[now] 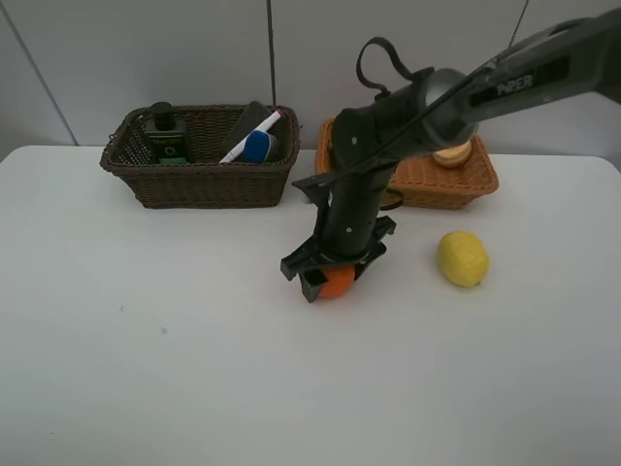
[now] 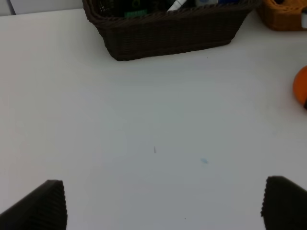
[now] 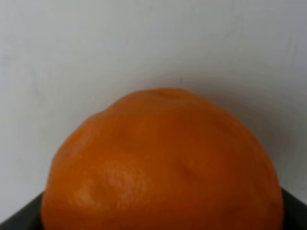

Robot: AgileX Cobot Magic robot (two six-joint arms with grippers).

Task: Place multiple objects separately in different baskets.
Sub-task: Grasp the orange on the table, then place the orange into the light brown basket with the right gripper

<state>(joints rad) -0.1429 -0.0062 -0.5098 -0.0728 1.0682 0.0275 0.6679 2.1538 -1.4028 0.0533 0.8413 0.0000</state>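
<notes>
White and matte, the flat tabletop (image 1: 146,369) lies bare on its near part apart from a few faint specks. Taking the round, dimpled orange (image 1: 337,282) as the landmark: it sits on the table at mid-depth, and the black right gripper (image 1: 330,275) stands straight down over it, a finger on each side. The right wrist view shows the orange's waxy skin (image 3: 163,167) filling the frame with dark finger edges at both lower corners; the jaws already press the fruit. The dark arm above hides most of the orange from the high camera.

Right of the orange, well apart, lies one yellow oval lemon (image 1: 463,258), its skin smooth.

The left gripper (image 2: 163,206) hangs over bare table, its two ribbed black fingertips (image 2: 43,206) spread wide with nothing between them; the orange shows at that view's edge (image 2: 301,86).

Beyond the orange stand two rectangular woven wicker baskets. To the far left, the deeper dark brown basket (image 1: 204,180) holds a dark green bottle (image 1: 167,134), a white marker (image 1: 250,136), a white blue-capped bottle (image 1: 258,147) and a dark flat item. Far right, the shallower orange-tan basket (image 1: 441,184) is partly screened by the arm; one pale rounded fruit (image 1: 452,153) shows in it.
</notes>
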